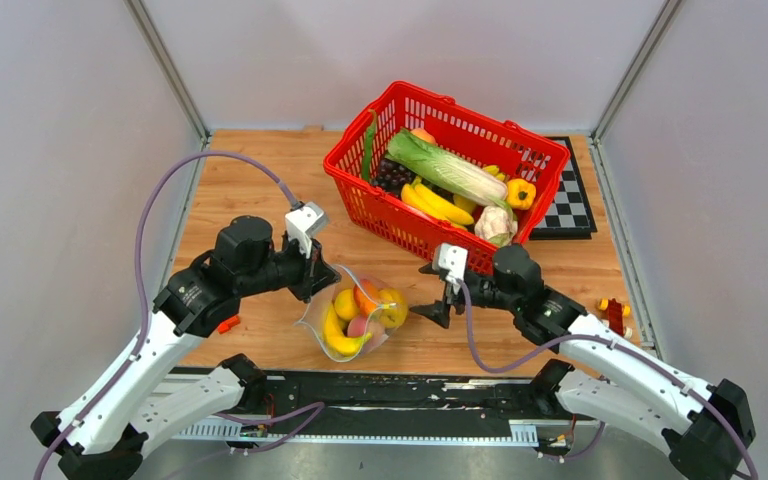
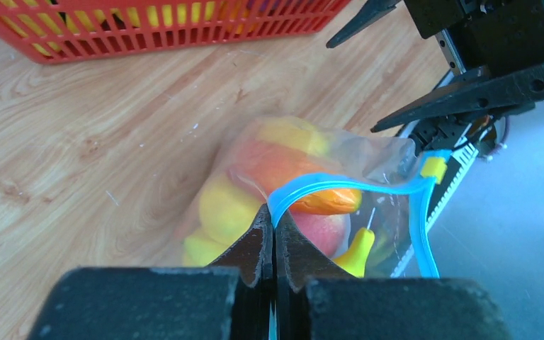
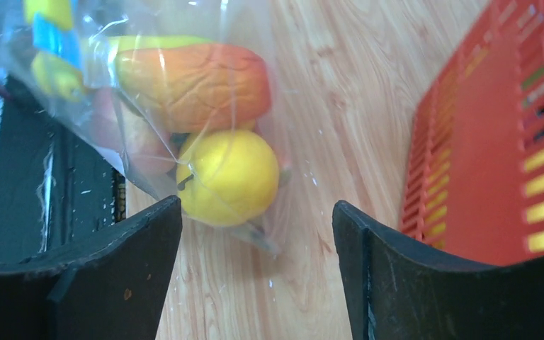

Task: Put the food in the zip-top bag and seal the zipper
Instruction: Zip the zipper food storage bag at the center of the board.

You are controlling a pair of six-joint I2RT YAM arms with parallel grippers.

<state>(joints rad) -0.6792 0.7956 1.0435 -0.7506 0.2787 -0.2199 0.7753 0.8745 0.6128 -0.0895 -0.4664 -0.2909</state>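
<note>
Pinching the blue zipper (image 2: 326, 182) of the clear zip-top bag (image 1: 312, 318), the left gripper (image 2: 274, 212) had its 2 jaws shut tight on the strip. The bag hung above the wooden table (image 1: 250, 190) between the 2 arms, near the red basket (image 1: 360, 195). A banana (image 1: 335, 335), a round yellow fruit (image 3: 228, 177) and an orange piece (image 3: 191, 85) sat inside. The right gripper (image 3: 256, 204) hung just beside the bag, jaws wide apart, holding nothing.

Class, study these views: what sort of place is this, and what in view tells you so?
Most likely a robotics lab test cell: a wooden tabletop walled by plain grey panels, a left arm and right arm bolted at its near edge, and toy produce in a red basket.
</note>
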